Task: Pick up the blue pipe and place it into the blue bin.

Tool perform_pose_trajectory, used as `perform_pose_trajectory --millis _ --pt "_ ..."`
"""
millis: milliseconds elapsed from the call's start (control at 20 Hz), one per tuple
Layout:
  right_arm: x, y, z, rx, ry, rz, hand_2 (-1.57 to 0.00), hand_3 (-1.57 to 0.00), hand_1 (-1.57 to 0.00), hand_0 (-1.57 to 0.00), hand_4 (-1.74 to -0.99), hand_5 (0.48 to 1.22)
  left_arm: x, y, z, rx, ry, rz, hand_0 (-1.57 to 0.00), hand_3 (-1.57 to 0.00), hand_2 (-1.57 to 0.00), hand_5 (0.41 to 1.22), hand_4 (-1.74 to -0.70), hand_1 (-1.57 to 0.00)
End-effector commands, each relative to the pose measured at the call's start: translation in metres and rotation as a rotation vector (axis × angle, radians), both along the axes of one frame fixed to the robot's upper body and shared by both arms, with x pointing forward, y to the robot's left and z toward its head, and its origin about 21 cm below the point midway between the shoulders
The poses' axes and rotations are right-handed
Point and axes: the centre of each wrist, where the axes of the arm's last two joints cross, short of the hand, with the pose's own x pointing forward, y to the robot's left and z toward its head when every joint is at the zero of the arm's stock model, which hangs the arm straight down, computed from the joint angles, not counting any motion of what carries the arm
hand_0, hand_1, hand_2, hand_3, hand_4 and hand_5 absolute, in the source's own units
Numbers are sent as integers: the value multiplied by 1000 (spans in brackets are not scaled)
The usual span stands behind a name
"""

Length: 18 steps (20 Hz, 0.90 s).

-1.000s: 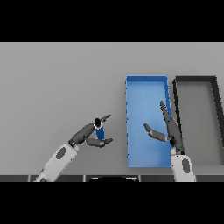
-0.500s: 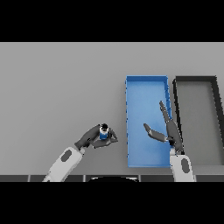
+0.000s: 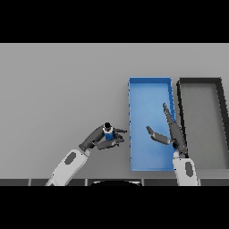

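The blue pipe (image 3: pixel 108 132) is a short blue piece with a dark top, standing upright just left of the blue bin (image 3: pixel 141 89). My left hand (image 3: pixel 99 138) has its fingers and thumb curled round the pipe, and hides its lower part. The bin is a long blue tray lying to the right of centre. My right hand (image 3: pixel 172 132) hovers over the bin's right side with straight fingers and thumb spread, holding nothing.
A dark grey bin (image 3: pixel 200 82) of similar size lies directly right of the blue one, their long walls nearly touching. The grey table (image 3: pixel 58 85) stretches to the left and far side.
My left hand has closed round the pipe and carried it to the right, nearer the blue bin's left wall. The right hand has hardly moved.
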Motion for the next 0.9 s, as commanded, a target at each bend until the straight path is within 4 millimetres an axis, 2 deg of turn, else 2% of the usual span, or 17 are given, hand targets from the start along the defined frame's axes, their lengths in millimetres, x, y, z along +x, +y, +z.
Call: perform_pose_trajectory --millis 0,150,400,550,750,850 --pt "2 0 0 -6 -1 -1 1 1 1 1 -1151 550 0 -5 6 -29 -17 -10 -1530 -1537 -1543 1209 -1482 -1538" --pt "-4 -4 -2 -20 -6 2 1 1 1 1 -1138 555 0 -9 22 -37 -52 -15 -1550 -1554 -1557 1215 -1476 -1554" --pt "-1 -7 0 -29 0 -6 1 1 1 1 -1124 569 3 -21 43 -17 -66 -56 -1564 -1565 -1566 1219 -1473 -1566" --pt "0 -4 2 -31 0 -2 1 1 1 1 -1124 578 1 -22 45 -13 -60 -81 -1568 -1568 -1569 1220 -1473 -1568" --pt "12 -10 9 -62 1 50 1 1 1 1 -1123 578 3 -24 45 8 -45 -77 -1570 -1570 -1570 1220 -1474 -1570" --pt "16 -13 9 -69 6 77 1 1 1 1 -1157 578 2 -22 45 0 -47 -86 -1570 -1570 -1570 1220 -1474 -1570"
